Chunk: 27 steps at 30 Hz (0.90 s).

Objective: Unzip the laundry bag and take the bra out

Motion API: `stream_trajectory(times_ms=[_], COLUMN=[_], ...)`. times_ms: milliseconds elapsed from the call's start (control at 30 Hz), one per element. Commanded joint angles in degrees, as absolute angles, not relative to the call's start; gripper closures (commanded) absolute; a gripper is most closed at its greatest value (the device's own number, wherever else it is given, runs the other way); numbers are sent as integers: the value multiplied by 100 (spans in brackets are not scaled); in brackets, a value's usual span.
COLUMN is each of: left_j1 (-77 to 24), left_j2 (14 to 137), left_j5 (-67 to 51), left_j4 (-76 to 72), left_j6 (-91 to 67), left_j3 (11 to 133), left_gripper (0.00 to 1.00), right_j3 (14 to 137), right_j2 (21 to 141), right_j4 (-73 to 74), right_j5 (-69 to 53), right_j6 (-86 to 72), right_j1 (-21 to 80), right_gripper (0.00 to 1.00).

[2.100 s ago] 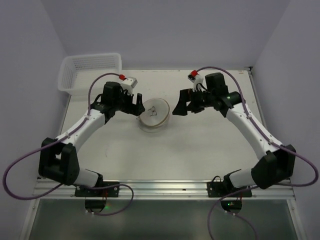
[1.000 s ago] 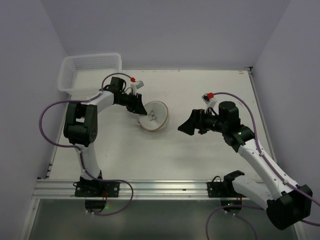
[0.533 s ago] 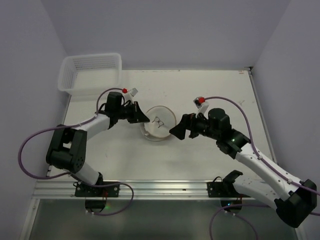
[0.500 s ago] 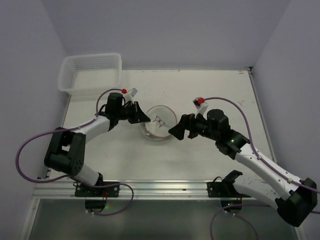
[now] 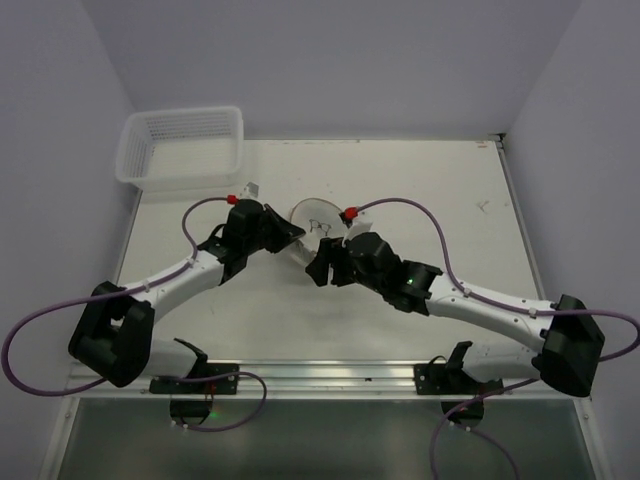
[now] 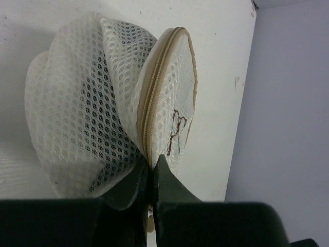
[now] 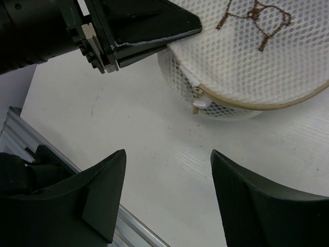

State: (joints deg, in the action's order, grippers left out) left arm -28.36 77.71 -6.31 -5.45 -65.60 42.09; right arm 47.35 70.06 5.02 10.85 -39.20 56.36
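Note:
The laundry bag (image 5: 320, 220), round white mesh with a beige zip rim (image 6: 154, 87) and a dark bra pictogram (image 6: 177, 131), stands tipped up on its edge at mid-table. My left gripper (image 5: 293, 234) is shut on its rim, the fingertips pinching the zipper seam (image 6: 151, 167). My right gripper (image 5: 318, 268) hovers open just in front of the bag, over bare table (image 7: 168, 159). A small white zipper pull (image 7: 201, 104) hangs at the rim beyond its fingertips, close to the left gripper's fingers (image 7: 149, 31). The bra is hidden; only mesh shows.
A white plastic mesh basket (image 5: 180, 145) sits at the table's back left corner. The aluminium rail (image 5: 330, 375) runs along the near edge, seen just below my right fingers (image 7: 31, 139). Both arms' cables loop along the arms out to the sides.
The left gripper shut on the bag's rim and tipped the bag up, shifting it slightly back. The right arm swung in low to the bag's near side, its jaws narrowing somewhat.

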Motion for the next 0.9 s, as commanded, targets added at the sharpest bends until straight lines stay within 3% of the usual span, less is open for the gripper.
stream_trajectory(times_ms=[0,200,433,867], left_j1=[-2962,-3006,-3041,-3041], left_j2=[7603,7550,7515,7515], left_j5=[78,114,106,26], left_j4=[-510,-457,-396,-387], left_j6=[-7040,-7066,-7022,-6917], left_j3=[4324,4324,4359,4394], left_gripper=[100,100,100,100], right_j3=[5089,5229,5317,5651], right_j2=[7250,7743,8112,8674], right_j4=[194,176,36,-123], right_j5=[1626,1942,1960,2311], right_j6=[-4201,-4350,-4500,-4403], right_j1=[5827,5836,5836,5792], right_gripper=[33,48,59,64])
